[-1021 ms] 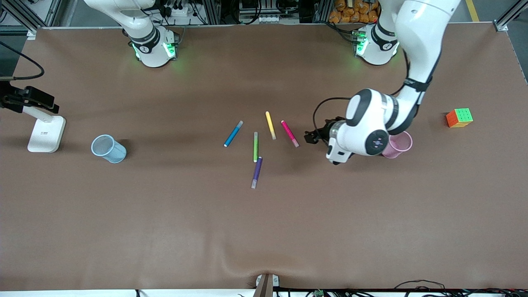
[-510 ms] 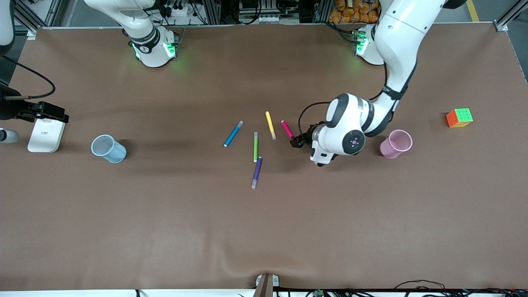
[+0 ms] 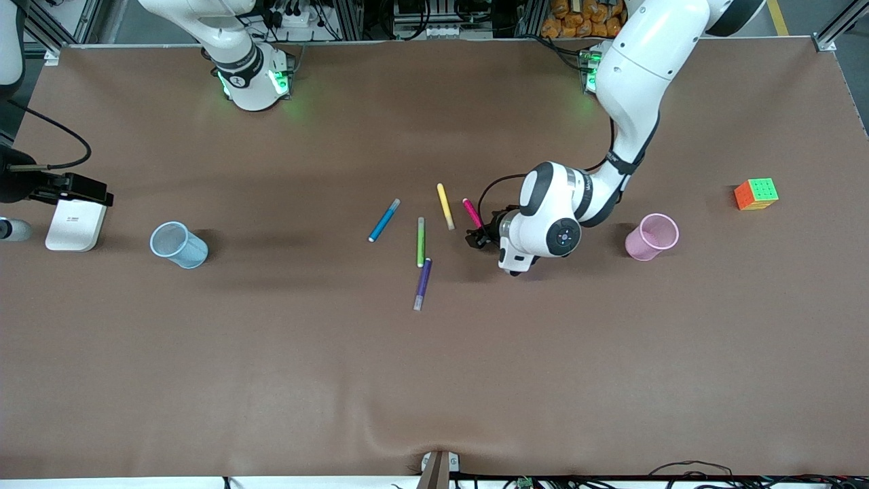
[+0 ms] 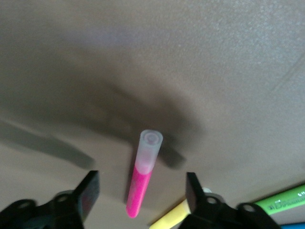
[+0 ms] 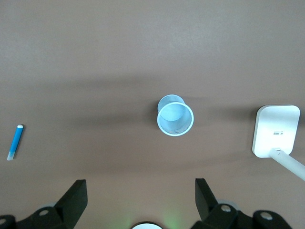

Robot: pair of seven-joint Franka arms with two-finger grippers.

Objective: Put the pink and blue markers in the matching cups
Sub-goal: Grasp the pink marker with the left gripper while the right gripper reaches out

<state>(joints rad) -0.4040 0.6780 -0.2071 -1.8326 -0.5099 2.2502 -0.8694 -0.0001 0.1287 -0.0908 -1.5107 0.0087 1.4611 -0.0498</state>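
The pink marker (image 3: 471,212) lies among the pens at mid-table. My left gripper (image 3: 477,238) is low over its end nearer the front camera. In the left wrist view the pink marker (image 4: 142,183) lies between the open fingers of the left gripper (image 4: 140,193), with a gap on each side. The pink cup (image 3: 652,236) stands toward the left arm's end. The blue marker (image 3: 384,220) lies untouched, and the blue cup (image 3: 178,245) stands toward the right arm's end. My right gripper (image 5: 140,181) hangs open and empty high over the table by the blue cup (image 5: 175,118). That view also shows the blue marker (image 5: 15,141).
A yellow pen (image 3: 445,206) lies right beside the pink marker. A green pen (image 3: 420,242) and a purple pen (image 3: 423,283) lie nearer the front camera. A colour cube (image 3: 755,194) sits past the pink cup. A white stand (image 3: 76,223) is next to the blue cup.
The left arm swung from beside the pink cup toward the pens. Its gripper came down around the pink marker and its fingers have narrowed. The pens and cups have not moved.
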